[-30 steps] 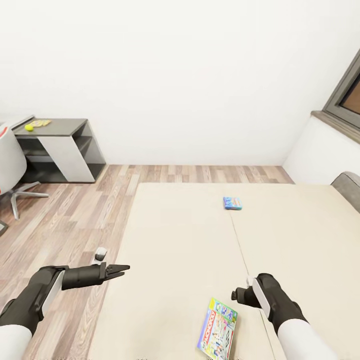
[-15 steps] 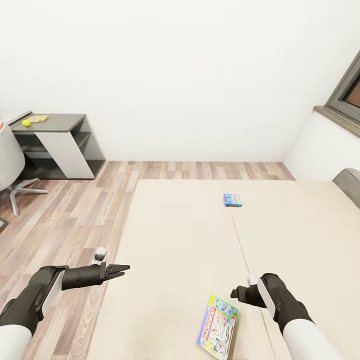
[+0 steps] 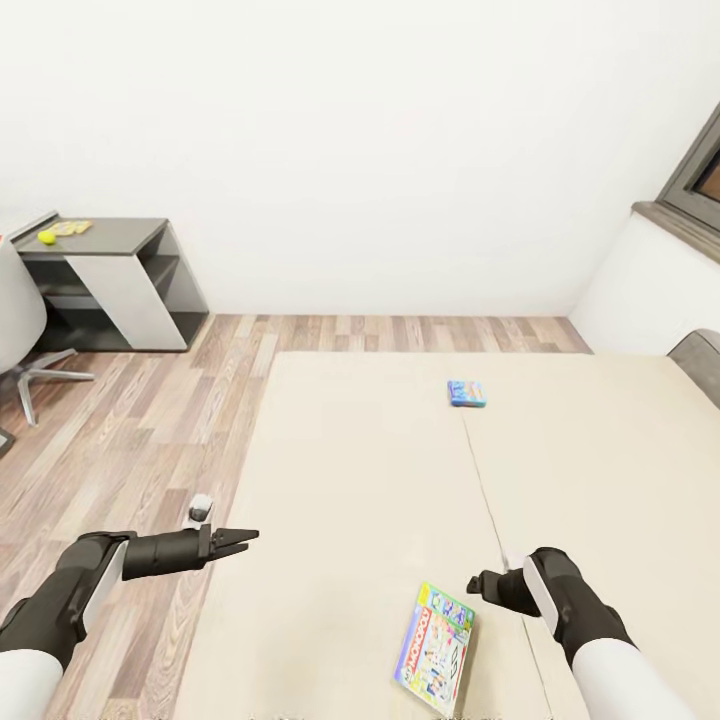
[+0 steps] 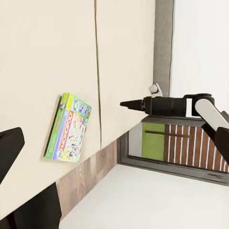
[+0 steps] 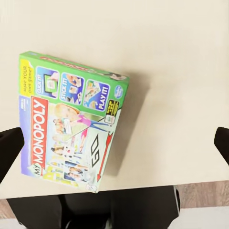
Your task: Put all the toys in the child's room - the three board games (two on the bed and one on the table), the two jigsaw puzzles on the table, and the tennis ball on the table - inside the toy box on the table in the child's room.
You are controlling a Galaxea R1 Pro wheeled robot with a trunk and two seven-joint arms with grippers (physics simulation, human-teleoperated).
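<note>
Lower over the bed (image 3: 360, 470) than a second ago, the right gripper (image 3: 478, 584) hangs just beside the Monopoly board game (image 3: 436, 648), which lies flat near the bed's edge, its fingers spread and empty. Picking up this game is the step in hand; next comes descending astride the box and closing. The left gripper (image 3: 245, 539) looks open and empty.

White swivel chair (image 3: 18, 330) at far left on wood-plank floor (image 3: 140, 430), dark-framed window (image 3: 700, 175) at upper right, plain white wall (image 3: 380, 140) behind
</note>
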